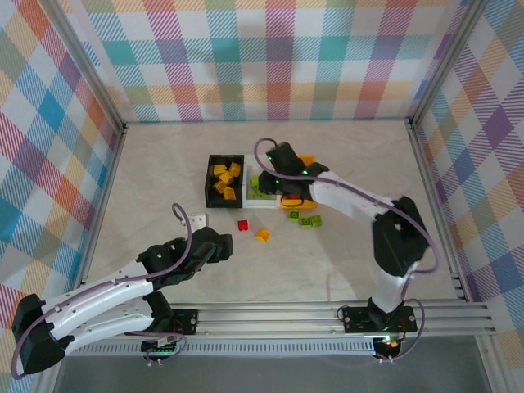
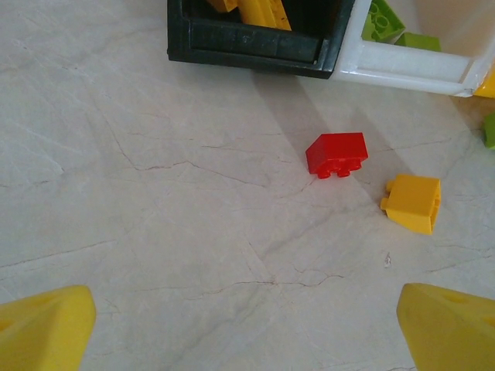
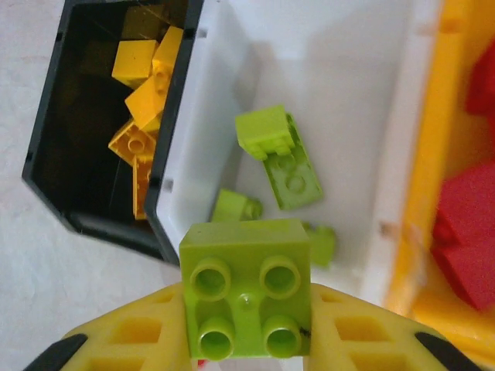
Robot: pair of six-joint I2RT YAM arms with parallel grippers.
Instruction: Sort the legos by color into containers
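Observation:
My right gripper [image 3: 247,313] is shut on a lime green lego [image 3: 246,278], studs facing the camera, held above the near wall of the white container [image 3: 340,69]. Four green legos [image 3: 282,151] lie inside it. The black container [image 3: 46,166] to its left holds several yellow legos [image 3: 143,85]; the orange-yellow container [image 3: 433,154] to its right holds red legos [image 3: 472,224]. My left gripper [image 2: 247,332] hangs open over bare table. A red lego [image 2: 336,154] and a yellow lego [image 2: 414,202] lie ahead of it, short of the black container [image 2: 247,42].
From above, the right gripper [image 1: 292,200] hovers at the white container [image 1: 260,196]. The left gripper [image 1: 224,244] is left of the table's centre. Three green legos [image 1: 305,219] lie right of the red lego [image 1: 242,224]. Checked walls enclose the table.

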